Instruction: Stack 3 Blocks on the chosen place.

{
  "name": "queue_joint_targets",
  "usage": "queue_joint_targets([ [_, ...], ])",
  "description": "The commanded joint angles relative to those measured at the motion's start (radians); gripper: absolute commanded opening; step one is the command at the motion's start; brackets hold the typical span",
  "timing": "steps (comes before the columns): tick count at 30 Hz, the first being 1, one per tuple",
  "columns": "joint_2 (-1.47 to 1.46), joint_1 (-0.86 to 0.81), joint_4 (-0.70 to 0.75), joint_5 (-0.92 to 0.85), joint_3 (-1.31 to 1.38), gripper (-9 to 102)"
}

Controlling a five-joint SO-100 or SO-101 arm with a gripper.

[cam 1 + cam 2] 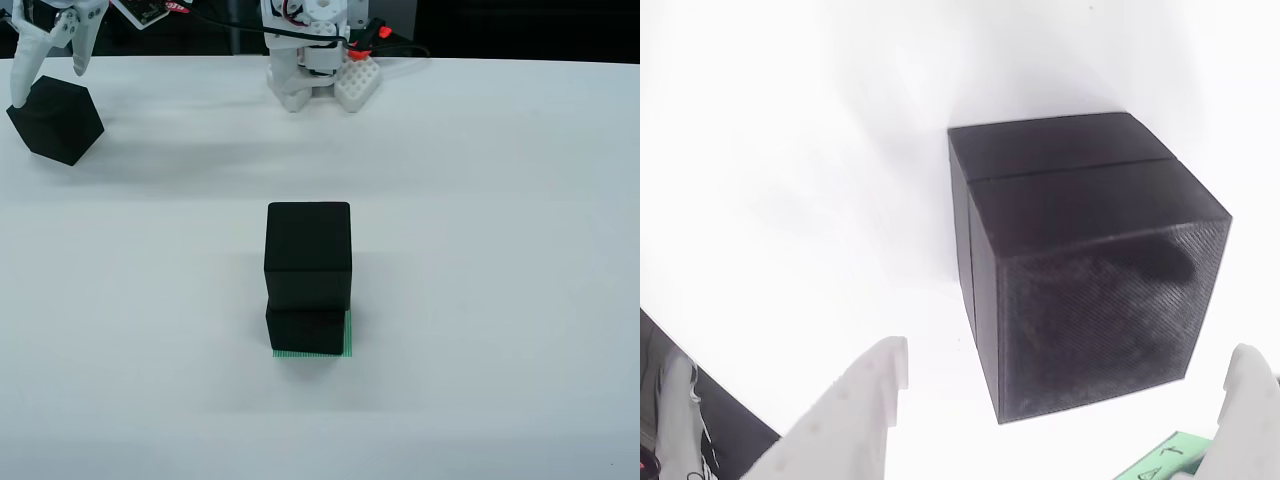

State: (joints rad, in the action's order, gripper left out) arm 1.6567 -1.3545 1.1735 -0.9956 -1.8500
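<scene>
Black cube (1085,270) between open tool (1065,400) fingers; no legible writing.

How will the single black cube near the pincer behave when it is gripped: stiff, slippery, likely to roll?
The loose cube looks rigid, so it probably will not deform. Its finely ribbed matte faces suggest fair grip for the open pincer. Flat faces make rolling unlikely, though it might twist if gripped off-centre.
</scene>
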Motion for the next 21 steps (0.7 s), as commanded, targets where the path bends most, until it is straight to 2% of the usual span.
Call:
queue_joint_targets([
  [1,-0.018,0.021,0.011,0.008,0.051,40],
  [16,-0.178,0.018,0.029,0.029,0.161,39],
  [21,-0.201,0.028,0.035,0.032,0.169,30],
])
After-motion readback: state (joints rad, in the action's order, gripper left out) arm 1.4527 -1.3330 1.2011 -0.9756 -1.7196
